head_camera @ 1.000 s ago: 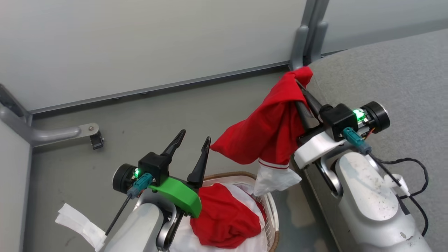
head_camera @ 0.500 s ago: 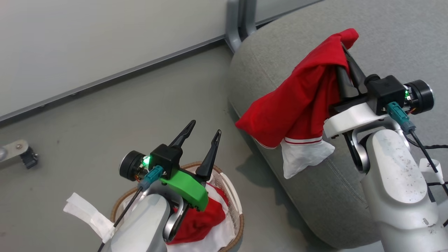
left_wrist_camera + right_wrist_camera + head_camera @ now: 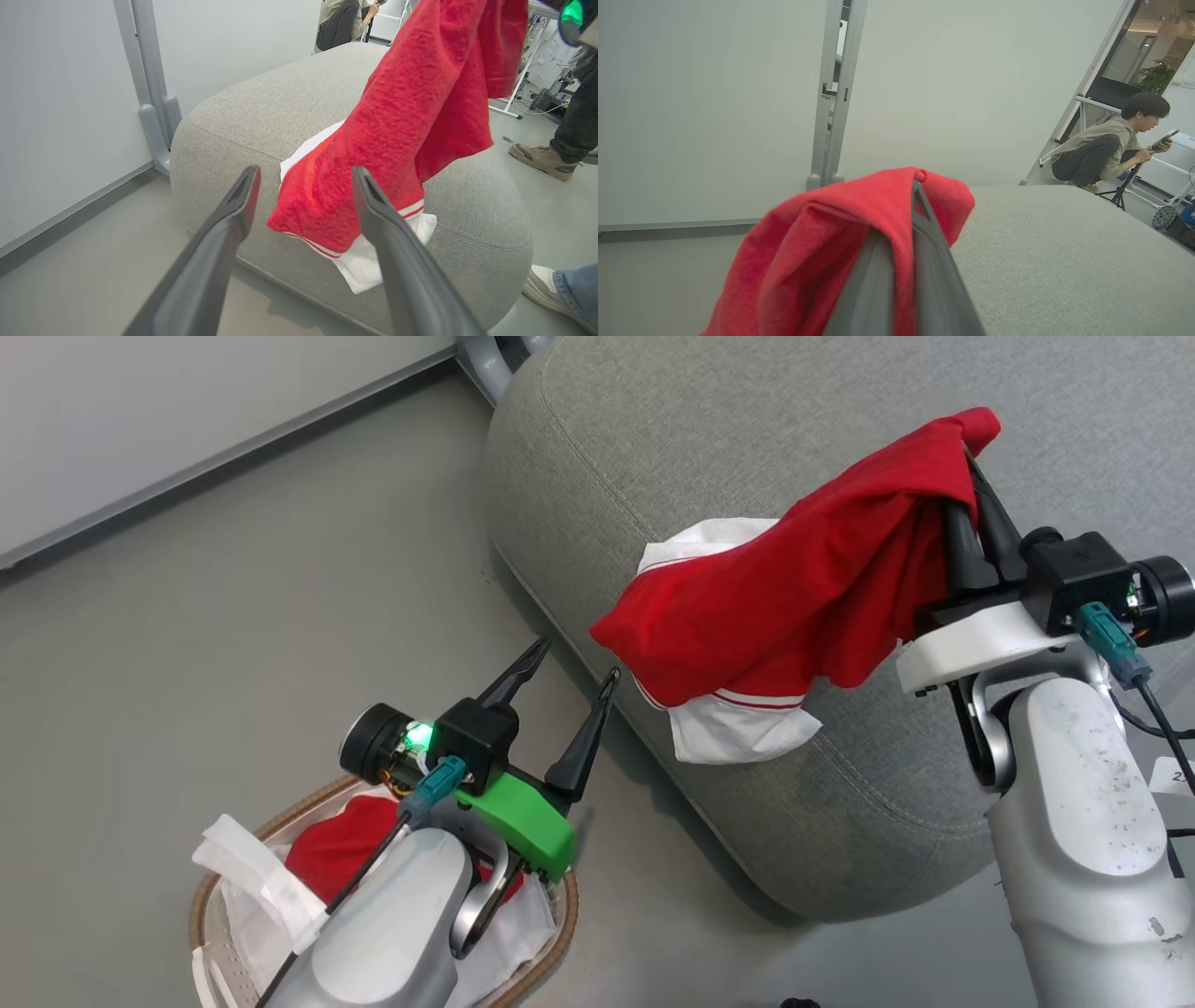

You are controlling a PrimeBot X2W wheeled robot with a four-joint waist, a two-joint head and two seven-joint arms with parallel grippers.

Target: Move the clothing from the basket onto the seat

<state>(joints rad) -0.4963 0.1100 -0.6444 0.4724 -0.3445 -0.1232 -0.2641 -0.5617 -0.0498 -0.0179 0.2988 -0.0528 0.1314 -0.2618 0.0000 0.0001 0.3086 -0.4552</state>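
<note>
- We see our basket (image 3: 566,907) holding a red garment (image 3: 336,845) on its white lining sheet (image 3: 245,933).
- Our right gripper (image 3: 976,476) is clamped on a striped red garment (image 3: 803,597) hanging over the seat (image 3: 653,448).
- Our left gripper (image 3: 576,663) stands spread, empty.

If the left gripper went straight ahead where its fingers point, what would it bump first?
Probably the left gripper would meet the hanging lower end of the red clothing, which the right gripper holds over the seat edge. The seat lies just behind it. Depth is hard to judge.
</note>
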